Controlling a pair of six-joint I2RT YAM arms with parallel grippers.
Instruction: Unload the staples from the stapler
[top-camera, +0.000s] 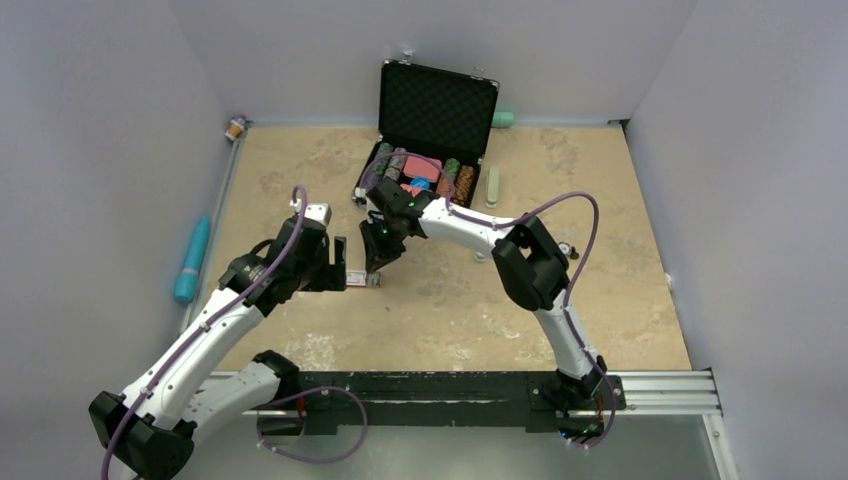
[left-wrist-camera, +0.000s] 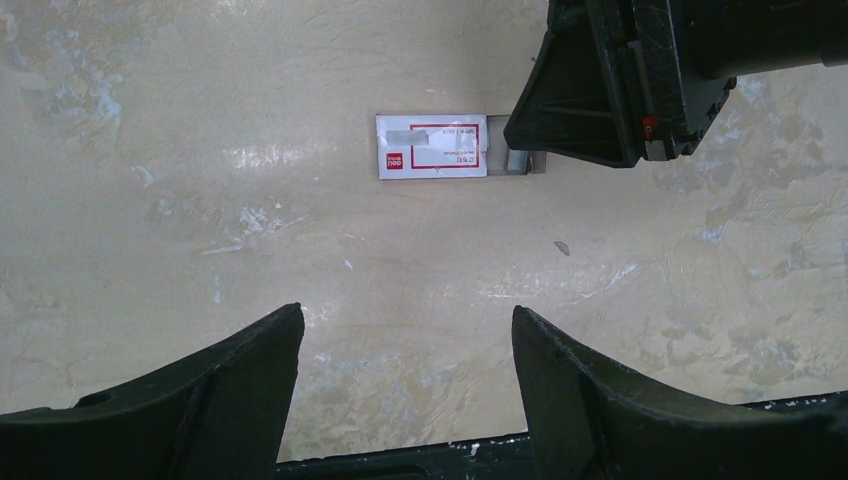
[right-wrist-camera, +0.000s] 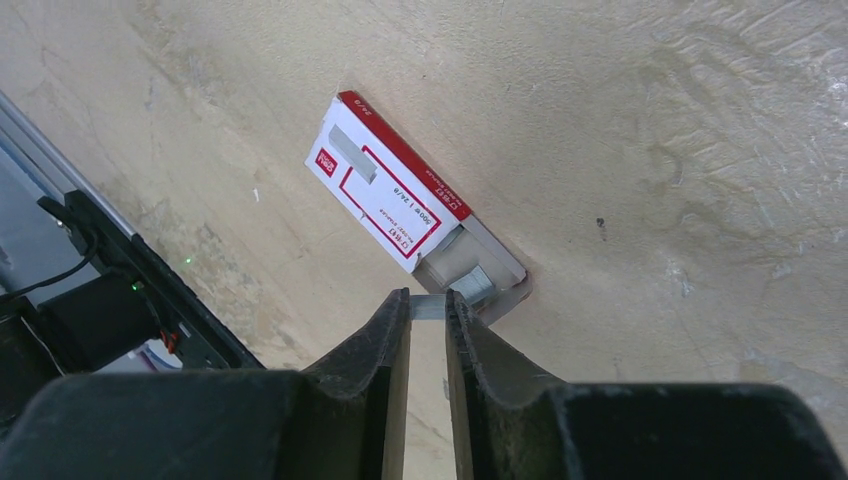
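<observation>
My right gripper (right-wrist-camera: 428, 300) is shut on a short silver strip of staples (right-wrist-camera: 428, 307), pinched between its fingertips just above the table. Right in front of it lies a small red-and-white box (right-wrist-camera: 385, 185) with its tray slid out; another silver block of staples (right-wrist-camera: 473, 286) rests in that tray. In the top view the right gripper (top-camera: 378, 262) hangs over the box's (top-camera: 357, 279) tray end. My left gripper (left-wrist-camera: 408, 320) stands open and empty, a little short of the box (left-wrist-camera: 432, 146). A pale green bar (top-camera: 492, 186) beside the case may be the stapler; I cannot tell.
An open black case (top-camera: 437, 105) with poker chips (top-camera: 420, 172) stands at the back centre. A teal stick (top-camera: 193, 260) lies along the table's left edge and a teal object (top-camera: 503, 118) behind the case. The arms' rail (top-camera: 440, 392) runs along the near edge.
</observation>
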